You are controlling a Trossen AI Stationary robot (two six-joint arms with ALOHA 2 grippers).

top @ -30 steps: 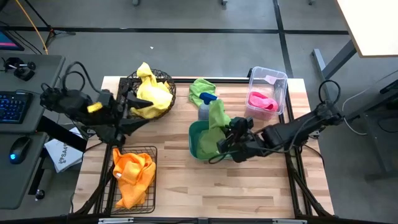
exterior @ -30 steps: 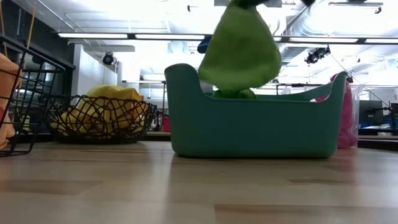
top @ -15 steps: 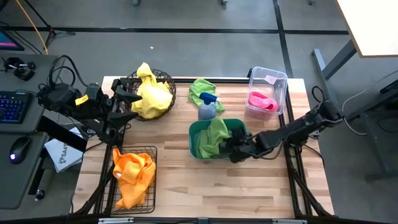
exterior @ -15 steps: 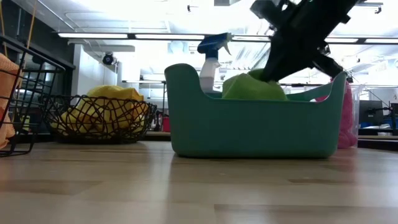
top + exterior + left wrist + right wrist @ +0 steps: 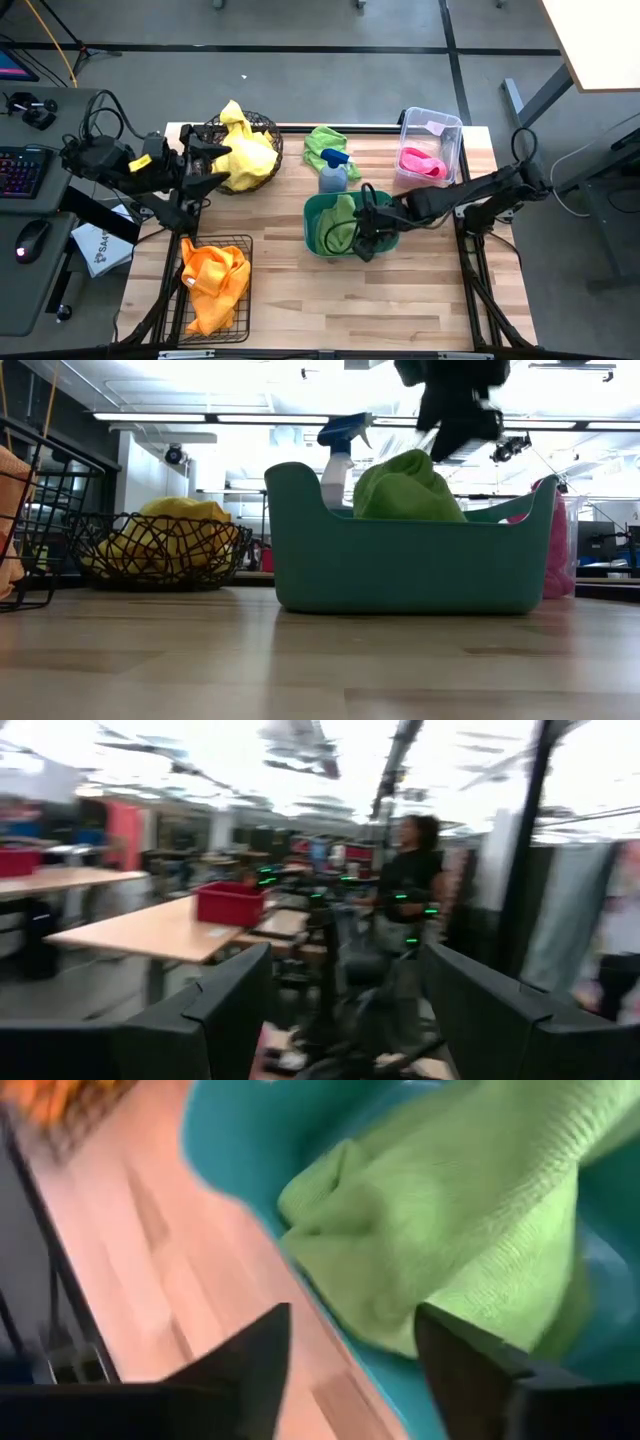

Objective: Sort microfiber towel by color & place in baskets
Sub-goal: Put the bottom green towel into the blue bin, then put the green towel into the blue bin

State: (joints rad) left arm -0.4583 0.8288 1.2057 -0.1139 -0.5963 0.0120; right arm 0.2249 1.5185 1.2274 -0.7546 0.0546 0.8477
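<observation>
The surface (image 5: 280,300) carries four containers. The teal tub (image 5: 318,212) stands at its middle, with a lime green towel (image 5: 340,225) heaped inside and rising above the rim in the low view. The round wire basket (image 5: 262,128) at the far left holds the yellow towel (image 5: 243,152). The rectangular wire basket (image 5: 236,245) at the near left holds the orange towel (image 5: 212,282). The clear bin (image 5: 435,128) at the far right holds the pink towel (image 5: 422,163). A second green towel (image 5: 322,143) lies loose on the surface beyond the tub, beside a spray bottle (image 5: 333,172).

Step in hand, as judged: depositing a green towel in the tub. The right gripper (image 5: 350,1345) hangs over the tub, fingers spread apart and holding nothing, the cloth lying free below. The left gripper (image 5: 345,1010) is raised beside the round basket, fingers also wide apart and empty.

Next move, as judged: reach over the tub to the loose green towel without knocking the bottle.
</observation>
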